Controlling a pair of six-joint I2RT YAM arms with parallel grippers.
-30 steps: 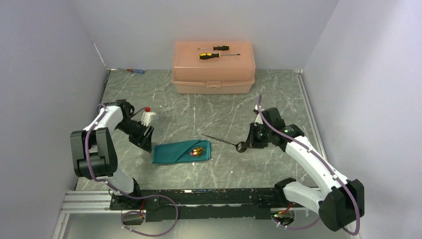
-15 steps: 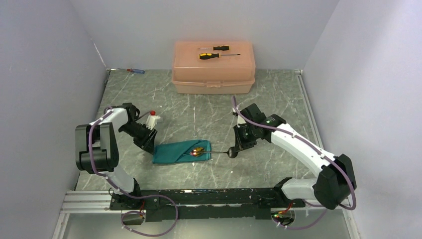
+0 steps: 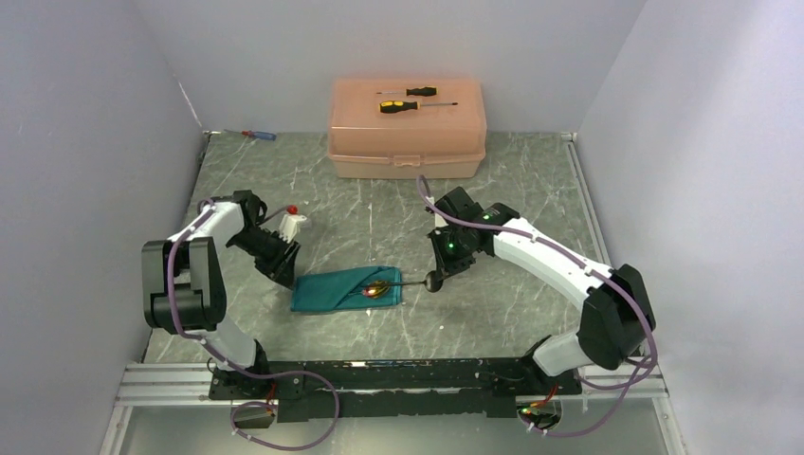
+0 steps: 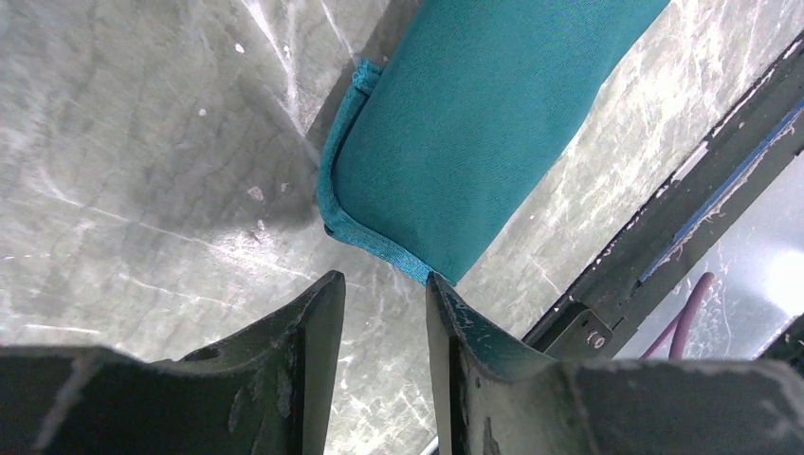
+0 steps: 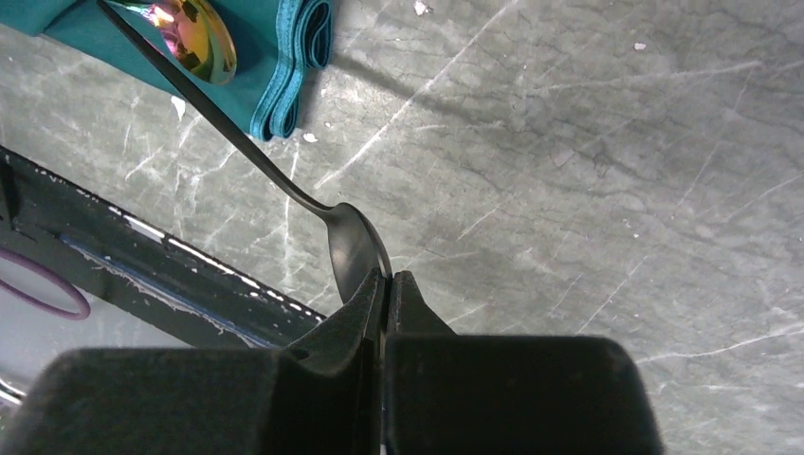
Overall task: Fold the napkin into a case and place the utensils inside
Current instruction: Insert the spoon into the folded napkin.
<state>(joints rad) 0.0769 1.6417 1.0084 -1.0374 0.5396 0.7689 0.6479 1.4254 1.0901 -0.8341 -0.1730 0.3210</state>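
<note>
Right tool (image 5: 387, 281) is clenched on the black spoon (image 5: 353, 245). It pinches the bowl edge-on, with the handle sticking out ahead toward the napkin (image 3: 337, 292). The handle tip is over the open right end of the cloth, passing just beside the iridescent head of the second utensil (image 5: 190, 36) lying there. Can't tell if the tip is inside the layers or only above them.

Left tool (image 4: 382, 282) is released, fingers apart with only bench (image 3: 531, 190) between them, right at the napkin's closed left corner. One fingertip looks to be touching the hem, or nearly. It's not gripping it.

Napkin sits mid-bench, folded into a long flat pouch, with stacked hems visible at the right end.

Handling, my read:
- **Spoon:** light, stiff, slick metal. Held by the bowl, it's a long lever on a small smooth contact, so any snag at the tip will likely swivel it in the grip. Push along the handle axis at a low angle.
- **Cloth:** thin, soft, a bit shiny. It'll likely slide on the polished stone and bunch if the spoon drags.
- **Where to hold the cloth:** the left corner hem, where the layers are stacked thick enough to pinch. Or just pin it down there while the spoon goes in.
- **Second utensil:** looks loose, easy to knock out.
</note>
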